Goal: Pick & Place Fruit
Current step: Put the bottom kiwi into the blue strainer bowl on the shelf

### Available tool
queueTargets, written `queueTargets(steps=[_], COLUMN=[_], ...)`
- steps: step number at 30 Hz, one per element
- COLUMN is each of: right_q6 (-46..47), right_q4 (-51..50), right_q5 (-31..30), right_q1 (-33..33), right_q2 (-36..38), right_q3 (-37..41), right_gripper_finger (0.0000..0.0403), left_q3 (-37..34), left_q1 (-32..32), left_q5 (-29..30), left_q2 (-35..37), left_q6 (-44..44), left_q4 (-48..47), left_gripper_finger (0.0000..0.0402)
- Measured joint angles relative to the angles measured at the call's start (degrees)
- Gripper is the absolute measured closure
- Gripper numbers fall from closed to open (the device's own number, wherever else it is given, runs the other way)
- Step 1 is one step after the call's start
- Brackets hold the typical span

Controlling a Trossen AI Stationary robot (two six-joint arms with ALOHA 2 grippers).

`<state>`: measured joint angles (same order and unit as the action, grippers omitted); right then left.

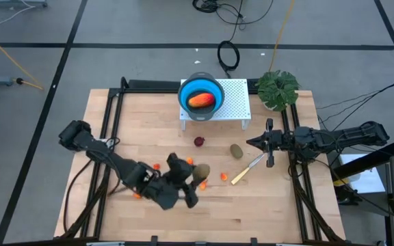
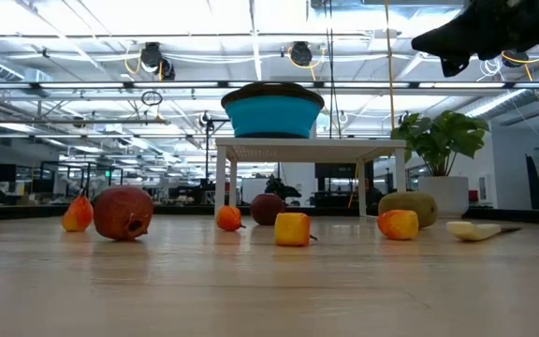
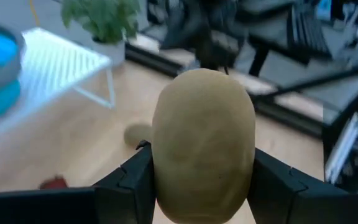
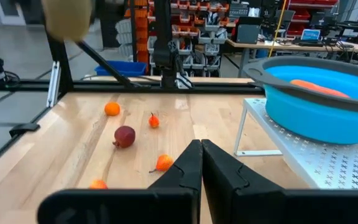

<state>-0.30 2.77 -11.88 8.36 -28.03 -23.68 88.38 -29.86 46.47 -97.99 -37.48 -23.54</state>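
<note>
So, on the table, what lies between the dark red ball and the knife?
A brownish-green oval fruit lies between the dark red ball and the knife, seen in the high view.

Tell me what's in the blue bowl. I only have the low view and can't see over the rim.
Observer: One long red-orange fruit lies in the blue bowl.
Operator: Left arm? Not in my view.
Observer: The left pincer grips a brownish-green oval, lifted off the table.
Operator: Right pincer?
Observer: The right pincer is shut and empty, above the table near the knife.
</note>
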Motion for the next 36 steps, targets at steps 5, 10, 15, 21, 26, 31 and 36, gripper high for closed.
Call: queueTargets(steps=[5, 10, 15, 21, 26, 31, 36], right_q6=[0.11, 0.04, 0.18, 1.76, 1.9, 1.71, 1.67], right_q4=[-2.61, -2.82, -2.94, -3.09, -3.09, -3.94, -6.1], right_q5=[1.29, 8.52, 13.49, 13.66, 13.66, 13.63, 13.53], right_q1=[-0.02, -0.02, -0.02, 0.0, 0.0, 0.0, 0.0], right_q2=[-0.02, 0.34, 0.83, 1.66, 2.05, 2.12, 2.12], right_q3=[0.0, 0.0, 0.0, 0.0, 0.0, 0.0, 0.0], right_gripper_finger=[0.0399, 0.0399, 0.0399, 0.0399, 0.0399, 0.0399, 0.0399], left_q3=[0.0, 0.0, 0.0, 0.0, 0.0, 0.0, 0.0], left_q1=[4.7, 10.99, 18.38, 26.67, 32.77, 37.27, 40.05], left_q5=[-0.26, -5.11, -13.63, -20.53, -24.68, -26.05, -26.02], left_q2=[2.74, 4.43, 5.11, 5.07, 5.07, 5.07, 5.07], left_q6=[3.7, 10.74, 17.15, 25.15, 31.98, 40.4, 50.88], left_q4=[2.56, 3.14, 3.77, 3.72, 3.66, 3.63, 3.63], left_gripper_finger=[0.0213, 0.0213, 0.0213, 0.0213, 0.0213, 0.0213, 0.0213])
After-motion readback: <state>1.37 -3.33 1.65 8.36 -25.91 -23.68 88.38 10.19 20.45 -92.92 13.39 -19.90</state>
